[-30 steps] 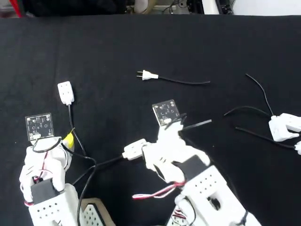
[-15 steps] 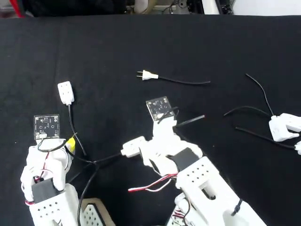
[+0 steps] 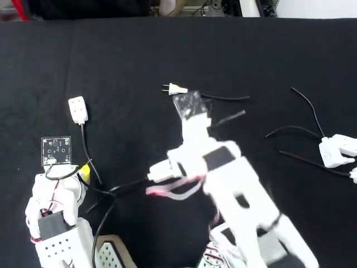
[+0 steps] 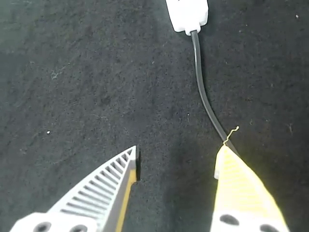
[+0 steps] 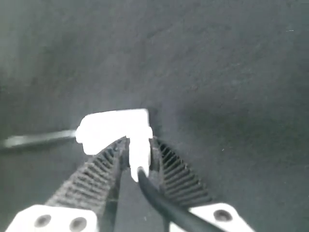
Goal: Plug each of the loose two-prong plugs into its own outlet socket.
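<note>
A loose white two-prong plug [image 3: 177, 89] lies mid-table, prongs pointing left, its black cord trailing right. Just in front of it stands my right arm [image 3: 195, 131]. My right gripper [image 5: 139, 143] is shut on a white plug [image 5: 116, 130], and a black cord [image 5: 159, 198] runs back from between the fingers. At the left lies a white outlet socket [image 3: 78, 110], also in the left wrist view [image 4: 188, 14], with its cord [image 4: 203, 96] running past the yellow fingertip [image 4: 227, 162]. My left gripper [image 4: 178, 154] hangs open above the cloth, short of that socket.
A second white socket block [image 3: 337, 151] with several black cords sits at the right edge. A white connector [image 3: 162, 170] with a black cord lies beside the right arm. Black cloth [image 3: 122, 56] covers the table; the stretch beyond the loose plug holds nothing.
The right arm has swung forward and now stands just short of the loose plug, carrying its plug and cord stub along. The left arm has barely moved.
</note>
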Tool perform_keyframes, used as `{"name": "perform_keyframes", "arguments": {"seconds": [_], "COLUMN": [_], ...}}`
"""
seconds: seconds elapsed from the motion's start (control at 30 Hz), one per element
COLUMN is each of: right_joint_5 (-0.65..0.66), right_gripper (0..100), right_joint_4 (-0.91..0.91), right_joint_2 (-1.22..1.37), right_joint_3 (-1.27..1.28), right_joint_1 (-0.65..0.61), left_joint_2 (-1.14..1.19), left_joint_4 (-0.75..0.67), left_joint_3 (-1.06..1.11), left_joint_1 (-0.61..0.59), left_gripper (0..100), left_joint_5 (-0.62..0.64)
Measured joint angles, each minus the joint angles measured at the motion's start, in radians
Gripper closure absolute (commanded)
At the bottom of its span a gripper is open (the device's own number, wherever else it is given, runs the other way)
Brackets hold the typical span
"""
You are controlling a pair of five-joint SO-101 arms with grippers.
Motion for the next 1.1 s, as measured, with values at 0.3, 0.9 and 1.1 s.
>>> {"name": "perform_keyframes", "arguments": {"seconds": [0.3,0.9,1.1], "right_joint_5": [0.005,-0.034,-0.023], "right_gripper": [98.6,98.7,98.7], "right_joint_4": [0.091,-0.103,-0.11], "right_joint_2": [0.252,0.086,0.086], "right_joint_3": [-0.17,0.058,0.058], "right_joint_1": [-0.018,-0.097,-0.051], "left_joint_2": [0.0,0.0,0.0], "left_joint_4": [0.0,0.0,0.0], "left_joint_3": [0.0,0.0,0.0], "left_joint_1": [0.0,0.0,0.0], "left_gripper": [74,74,74], "left_joint_5": [0.0,-0.008,-0.008]}}
